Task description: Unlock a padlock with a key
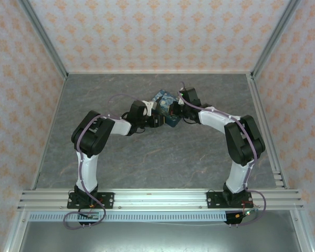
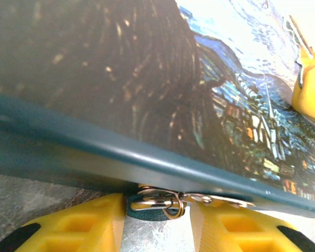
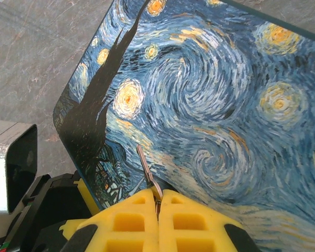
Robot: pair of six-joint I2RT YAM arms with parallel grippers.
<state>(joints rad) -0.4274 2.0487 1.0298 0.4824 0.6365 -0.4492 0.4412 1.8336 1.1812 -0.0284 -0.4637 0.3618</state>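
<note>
Alignment of key and lock is judged to be the step in hand. The padlock [image 2: 153,206] is seen at the lower edge of the printed tin [image 3: 210,94], its thin shackle apparently hooked through a metal clasp there, just above the bench [image 1: 147,157]. The tin itself is placed near the middle of the bench, between the two arms.

The left end effector [image 2: 157,211] is set around the padlock, one yellow finger on each side and close to the body. Whether the padlock is already pinched cannot be told from the wrist view.

The right end effector [image 3: 158,193] is closed on the key [image 3: 143,164], whose narrow blade is held pointing forward over the painted lid, well apart from the lock.

Insertion has not yet been made. For the next move, the padlock would need to be steadied firmly on the left side so that its keyhole, which is not seen, is presented. The blade would then need to be carried off the lid, down past the tin's edge, lined up with the keyway and pushed in before any turn is attempted.
</note>
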